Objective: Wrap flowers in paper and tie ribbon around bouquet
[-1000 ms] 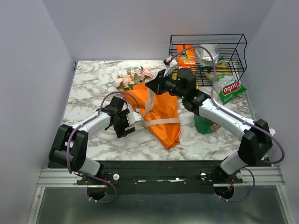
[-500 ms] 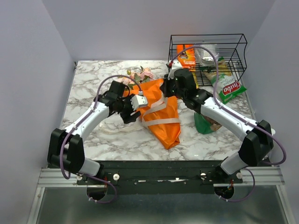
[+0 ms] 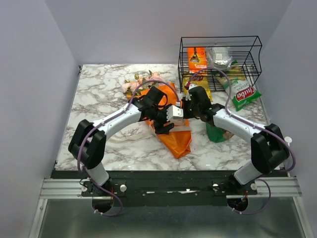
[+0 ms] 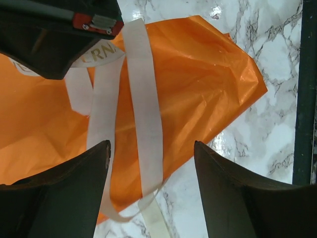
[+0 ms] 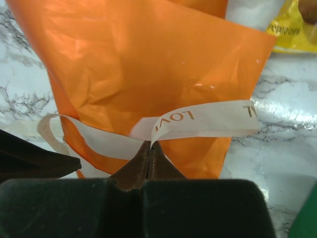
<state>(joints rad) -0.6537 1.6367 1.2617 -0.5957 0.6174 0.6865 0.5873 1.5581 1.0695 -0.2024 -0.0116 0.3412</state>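
Pale grey walls (image 3: 59, 29) close in a marble-patterned bench (image 3: 99, 94), with a wire basket (image 3: 220, 37) of snack packets (image 3: 242, 94) at the back right. The flowers (image 3: 140, 81) lie towards the back of the bench, left of centre. Their stems are hidden inside the orange paper (image 3: 179, 141), which runs from them towards the near edge and ends in a tapered point. Both arms meet over the middle of this wrap. The wrapping looks done and the step in hand is the tying, since the cream ribbon (image 4: 146, 99) already crosses the paper in two strands. The right hand (image 5: 150, 148) has its fingers pressed together on the ribbon, pinching it at a fold just above the paper, with a printed end reaching off to one side. The left hand (image 4: 151, 148) is spread wide and holds nothing. It hangs over the paper with both strands in the gap between its fingers, apparently touching neither. The next move probably falls to the left hand, which needs to drop onto one strand only and close on it while the right hand holds its pinch taut. The two strands lie close together, so it may catch both, or nip the thin paper beneath. Whether the ribbon goes right round under the wrap cannot be told from here.
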